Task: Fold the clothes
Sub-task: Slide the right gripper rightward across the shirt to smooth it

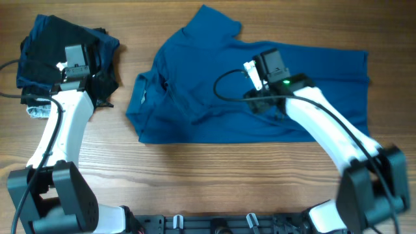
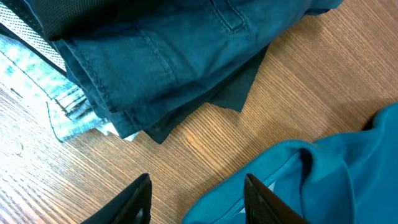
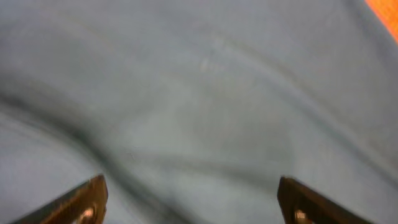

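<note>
The medium-blue polo shirt (image 1: 195, 78) lies spread across the middle of the wooden table, with its collar end to the left and some wrinkles. My right gripper (image 1: 260, 104) is open just above the shirt's middle. In the right wrist view, blurred blue fabric (image 3: 199, 93) fills the space between the open fingers (image 3: 193, 199). My left gripper (image 1: 101, 91) is open and empty, low over bare wood between the dark pile and the shirt's left edge. In the left wrist view its fingers (image 2: 196, 199) straddle wood, and the right finger is over the shirt's collar.
A pile of dark navy and black folded garments (image 1: 45, 45) sits at the far left and shows close up in the left wrist view (image 2: 174, 56). A light denim piece (image 2: 62, 106) sticks out beneath it. Bare wood (image 1: 214, 175) runs along the front.
</note>
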Controlling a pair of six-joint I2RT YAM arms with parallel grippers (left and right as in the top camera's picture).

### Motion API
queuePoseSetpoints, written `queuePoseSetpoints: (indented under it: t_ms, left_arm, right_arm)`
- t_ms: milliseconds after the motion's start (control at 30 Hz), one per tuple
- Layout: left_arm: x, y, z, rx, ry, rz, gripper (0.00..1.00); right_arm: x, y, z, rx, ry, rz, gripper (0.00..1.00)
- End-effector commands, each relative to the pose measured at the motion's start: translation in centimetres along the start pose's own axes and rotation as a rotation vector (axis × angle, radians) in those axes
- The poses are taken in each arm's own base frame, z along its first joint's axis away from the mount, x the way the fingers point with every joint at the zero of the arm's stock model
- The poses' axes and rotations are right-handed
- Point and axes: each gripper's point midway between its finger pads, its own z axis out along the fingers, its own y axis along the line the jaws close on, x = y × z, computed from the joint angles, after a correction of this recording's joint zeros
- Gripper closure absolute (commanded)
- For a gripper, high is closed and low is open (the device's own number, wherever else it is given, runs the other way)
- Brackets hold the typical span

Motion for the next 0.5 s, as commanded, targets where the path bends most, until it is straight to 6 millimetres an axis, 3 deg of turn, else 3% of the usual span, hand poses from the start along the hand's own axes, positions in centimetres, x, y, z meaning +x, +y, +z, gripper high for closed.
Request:
queuePoseSetpoints:
  t_ms: [0, 33, 67, 167, 300, 400, 467]
  left_arm:
    - [-0.1, 0.1, 0.2, 0.002, 0.006, -0.013, 0.53]
    - [-0.1, 0.1, 0.2, 0.001, 0.006, -0.013, 0.53]
    - [-0.1, 0.1, 0.2, 0.002, 0.005, -0.014, 0.53]
    - [-0.1, 0.1, 0.2, 0.002, 0.006, -0.013, 0.53]
    - [-0.1, 0.1, 0.2, 0.002, 0.006, -0.014, 0.53]
    - [-0.1, 0.1, 0.2, 0.002, 0.006, -0.013, 0.53]
    - [-0.1, 0.1, 0.2, 0.002, 0.006, -0.013, 0.53]
  right_arm:
    - [1.1, 1.2, -2.2, -0.082, 0.028, 0.058, 0.23]
    - [2.0, 2.0, -1.7, -0.117, 0.057, 0.045, 0.23]
    - [3.0, 3.3, -0.8, -0.174, 0.078, -0.015, 0.29]
    - [4.6, 4.3, 1.6, -0.203, 0.123, -0.063, 0.47]
    - [5.8, 5.0, 4.2, -0.217, 0.178, -0.118, 0.37]
    - [5.1, 5.1, 6.0, -0.211, 0.155, -0.122, 0.39]
    - [4.6, 5.1, 6.6, -0.204, 0.136, -0.124, 0.46]
